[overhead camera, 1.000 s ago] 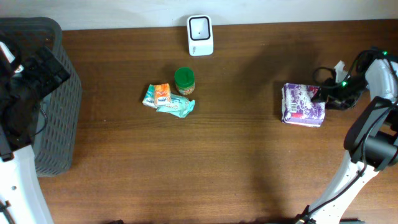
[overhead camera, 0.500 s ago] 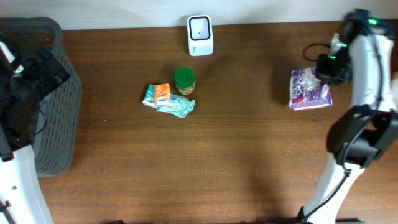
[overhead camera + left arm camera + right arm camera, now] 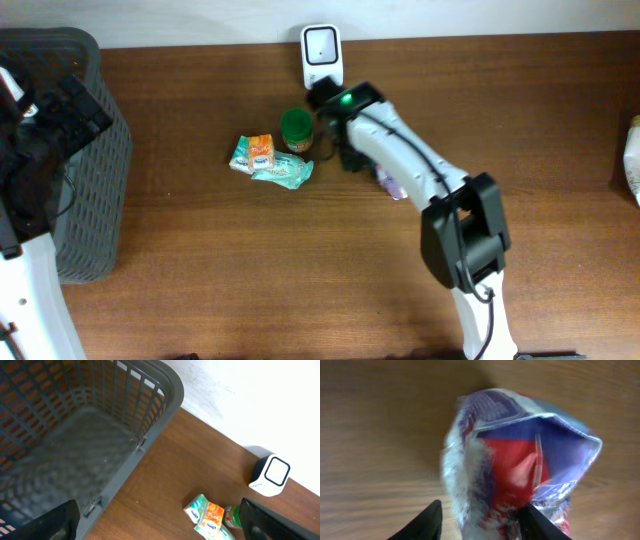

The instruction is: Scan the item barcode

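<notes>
My right fingers [image 3: 431, 522] are closed on one end of the purple packet [image 3: 510, 460], near the middle of the surface's [image 3: 300, 260] far edge and just short of the scanner [image 3: 322, 55]. My left fingers [image 3: 55, 522] hang wide open by the basket [image 3: 150, 405] at the left edge. The wrapper looks soft and slack, so it may slip out or crumple. I see no barcode, so it may face away from the scanner. The green-lidded jar [image 3: 296, 130] stands close beside my arm, and a careless swing could topple it.
</notes>
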Robot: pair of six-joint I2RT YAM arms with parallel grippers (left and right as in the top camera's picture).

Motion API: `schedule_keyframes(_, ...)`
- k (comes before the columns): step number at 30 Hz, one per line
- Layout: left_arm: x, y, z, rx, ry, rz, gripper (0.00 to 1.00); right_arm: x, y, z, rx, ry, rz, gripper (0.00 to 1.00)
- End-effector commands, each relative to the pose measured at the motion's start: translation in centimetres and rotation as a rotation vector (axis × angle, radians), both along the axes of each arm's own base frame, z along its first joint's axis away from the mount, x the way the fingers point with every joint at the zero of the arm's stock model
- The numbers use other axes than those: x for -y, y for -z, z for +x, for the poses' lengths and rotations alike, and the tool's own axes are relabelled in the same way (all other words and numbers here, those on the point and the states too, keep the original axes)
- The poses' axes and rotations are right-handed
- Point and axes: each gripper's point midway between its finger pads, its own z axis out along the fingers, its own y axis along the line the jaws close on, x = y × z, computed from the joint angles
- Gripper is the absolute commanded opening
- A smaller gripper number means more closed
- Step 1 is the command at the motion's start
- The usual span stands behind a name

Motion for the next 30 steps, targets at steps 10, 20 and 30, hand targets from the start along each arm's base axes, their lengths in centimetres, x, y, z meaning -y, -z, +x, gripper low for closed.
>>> schedule_keyframes(10, -0.4, -0.1, -0.1, 0.004, -0.019, 0.004, 0.99, -0.7, -8.0, 1.8, -0.047, -0.035, 0.4, 0.81)
schedule_keyframes(20, -0.4, -0.1, -0.1, 0.004, -0.019, 0.004, 0.99, 1.6, 0.1, 1.6, -0.196, -0.247, 1.105, 0.68)
schedule_keyframes(30, -0.4, -0.1, -0.1, 0.004, -0.019, 0.004, 0.99, -0.1, 4.9, -0.4, -0.238, -0.135, 1.175, 0.04)
